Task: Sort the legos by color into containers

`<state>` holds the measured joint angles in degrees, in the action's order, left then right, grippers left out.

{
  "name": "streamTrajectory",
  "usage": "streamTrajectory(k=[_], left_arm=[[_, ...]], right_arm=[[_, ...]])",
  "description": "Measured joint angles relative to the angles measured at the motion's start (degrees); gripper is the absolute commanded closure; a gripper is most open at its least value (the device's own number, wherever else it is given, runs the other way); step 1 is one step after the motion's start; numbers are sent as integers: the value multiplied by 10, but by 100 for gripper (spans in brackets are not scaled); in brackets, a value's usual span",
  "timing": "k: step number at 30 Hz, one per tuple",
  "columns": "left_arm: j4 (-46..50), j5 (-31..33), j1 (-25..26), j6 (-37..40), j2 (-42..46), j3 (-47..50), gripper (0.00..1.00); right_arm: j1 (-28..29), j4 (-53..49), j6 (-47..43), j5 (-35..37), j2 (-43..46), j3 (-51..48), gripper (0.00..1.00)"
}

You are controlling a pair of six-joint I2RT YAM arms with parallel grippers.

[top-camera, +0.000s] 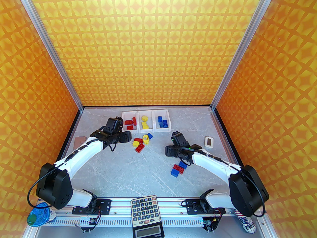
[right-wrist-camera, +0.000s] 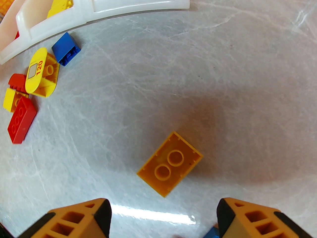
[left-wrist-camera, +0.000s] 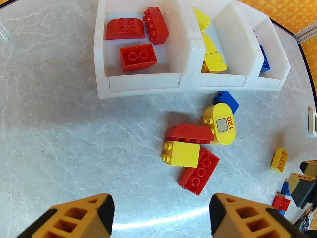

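Legos (left-wrist-camera: pixel 199 171) lie loose before the containers (left-wrist-camera: pixel 146 83); we hold the left tool (left-wrist-camera: pixel 162 207) open and empty facing them, the right tool (right-wrist-camera: pixel 164 213) open over a yellow brick (right-wrist-camera: pixel 170 164), ready to grasp.

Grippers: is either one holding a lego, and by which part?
Nothing is held: the left gripper and the right gripper are open and empty; the yellow brick lies free.
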<state>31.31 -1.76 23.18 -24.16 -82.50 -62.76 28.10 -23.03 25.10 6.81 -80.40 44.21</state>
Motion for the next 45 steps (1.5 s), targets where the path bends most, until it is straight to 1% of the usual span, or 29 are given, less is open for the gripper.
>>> streamTrajectory(k=[5,14,23,27,36,45], left_arm=[[-1,0,0,0,7,17,32],[-1,0,2,0,8,21,33],[-1,0,2,0,18,25,33],[-1,0,2,0,28,28,33],[0,0,2,0,53,46,34],[10,0,5,0,82,57,33]], right_arm=[[0,5,9,1,-37,2,25],[0,15,18,-2,-71,18,25],[0,28,19,-16,-114,55,27],[0,29,19,-23,-120,59,29],[0,30,8,-29,-142,78,43],[0,11,-25,-12,-168,96,57]])
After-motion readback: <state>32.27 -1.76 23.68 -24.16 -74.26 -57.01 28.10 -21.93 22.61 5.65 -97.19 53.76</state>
